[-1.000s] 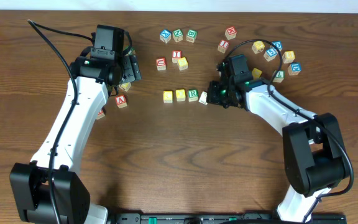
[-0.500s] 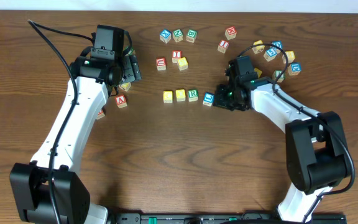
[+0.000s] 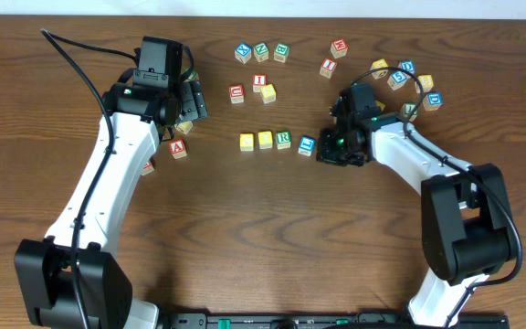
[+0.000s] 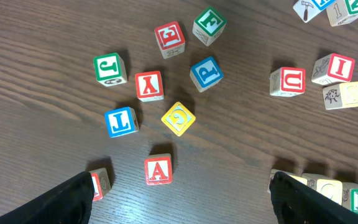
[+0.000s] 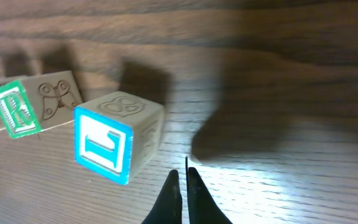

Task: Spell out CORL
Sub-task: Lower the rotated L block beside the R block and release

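Note:
Four cubes stand in a row on the table: two plain yellow cubes (image 3: 247, 141) (image 3: 265, 139), a white cube with a green R (image 3: 284, 139) and a cube with a blue L (image 3: 307, 144), slightly askew at the right end. My right gripper (image 3: 328, 148) is just right of the L cube, shut and empty. In the right wrist view its closed fingertips (image 5: 182, 199) are a little apart from the L cube (image 5: 114, 140), with the R cube (image 5: 17, 106) beyond. My left gripper (image 3: 194, 100) hovers open and empty over loose cubes at the left.
Loose cubes lie below the left gripper, among them a red A (image 4: 158, 170), a blue T (image 4: 120, 121) and a yellow G (image 4: 178, 118). More cubes sit at the back middle (image 3: 261, 50) and in a cluster at the back right (image 3: 407, 78).
The right gripper pushed the blue L cube over at the right end of the row and drew back a little to the right. The left arm has not moved.

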Robot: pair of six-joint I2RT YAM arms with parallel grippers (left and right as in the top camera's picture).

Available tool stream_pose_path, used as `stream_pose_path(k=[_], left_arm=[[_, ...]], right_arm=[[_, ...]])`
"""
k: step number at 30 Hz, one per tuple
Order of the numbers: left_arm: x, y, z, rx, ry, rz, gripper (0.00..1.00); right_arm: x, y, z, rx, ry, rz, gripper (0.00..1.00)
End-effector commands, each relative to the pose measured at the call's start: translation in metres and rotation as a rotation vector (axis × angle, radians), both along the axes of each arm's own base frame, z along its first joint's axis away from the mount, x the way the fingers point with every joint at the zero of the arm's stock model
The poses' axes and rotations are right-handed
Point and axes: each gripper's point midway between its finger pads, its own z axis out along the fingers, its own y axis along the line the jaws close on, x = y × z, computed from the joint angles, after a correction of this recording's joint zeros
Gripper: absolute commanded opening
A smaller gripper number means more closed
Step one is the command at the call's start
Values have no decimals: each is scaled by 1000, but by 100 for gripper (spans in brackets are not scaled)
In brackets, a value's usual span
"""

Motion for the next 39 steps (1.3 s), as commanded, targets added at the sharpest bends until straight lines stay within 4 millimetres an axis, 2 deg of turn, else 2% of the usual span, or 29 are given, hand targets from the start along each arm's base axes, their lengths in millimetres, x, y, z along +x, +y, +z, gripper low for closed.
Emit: stream_pose_path(k=[1, 11, 22, 36, 39], left_arm=[[0, 1, -5, 1, 12, 7, 89], [0, 1, -5, 1, 12, 7, 89], [0, 1, -5, 1, 12, 7, 89], [0, 1, -5, 2, 13, 7, 89], [0, 1, -5, 2, 13, 7, 89]], right_arm=[[0, 13, -1, -7, -20, 53, 1], [9, 22, 3, 11, -70, 63, 3], [15, 57, 13, 96, -126, 90, 3], [19, 61, 15, 92, -151, 81, 1], [24, 62, 24, 98, -174, 80, 1]])
